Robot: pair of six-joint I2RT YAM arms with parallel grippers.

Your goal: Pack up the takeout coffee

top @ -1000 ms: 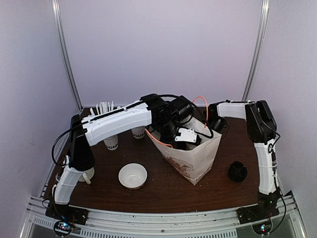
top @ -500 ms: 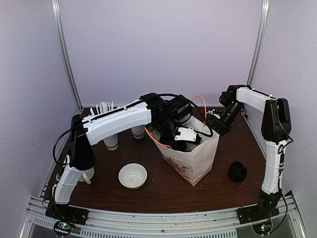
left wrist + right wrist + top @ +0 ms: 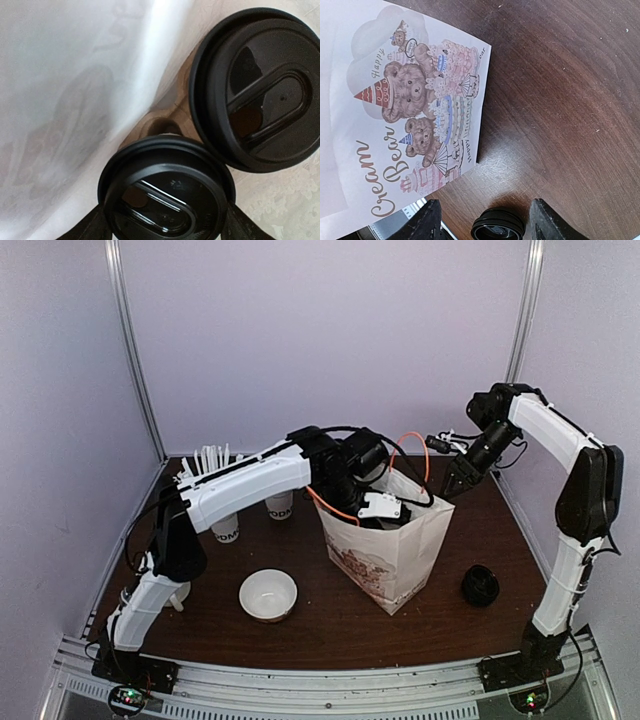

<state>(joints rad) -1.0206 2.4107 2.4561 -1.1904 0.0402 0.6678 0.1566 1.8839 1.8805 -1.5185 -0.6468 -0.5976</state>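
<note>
Two takeout coffee cups show only as black lids in the left wrist view, side by side inside the white paper bag [image 3: 388, 558]. My left gripper [image 3: 167, 227] reaches down into the bag and is shut on the nearer cup [image 3: 165, 192], a finger on each side below its lid. The other cup [image 3: 260, 90] stands just beyond it, their lids touching. In the top view the left gripper [image 3: 375, 508] is inside the bag's mouth and the cups are hidden. My right gripper [image 3: 453, 480] is open and empty, in the air beside the bag's far right corner.
The bag's bear-printed side [image 3: 405, 115] shows in the right wrist view. A stack of black lids [image 3: 480, 586] lies right of the bag, also in the right wrist view [image 3: 497, 226]. A white bowl [image 3: 268, 594] sits front left. Lidless paper cups [image 3: 227, 530] and white cutlery [image 3: 207, 457] stand back left.
My right arm has lifted away from the bag's rim, up and to the right. The left gripper stays in the bag, at about the same height. The bag stands more upright.
</note>
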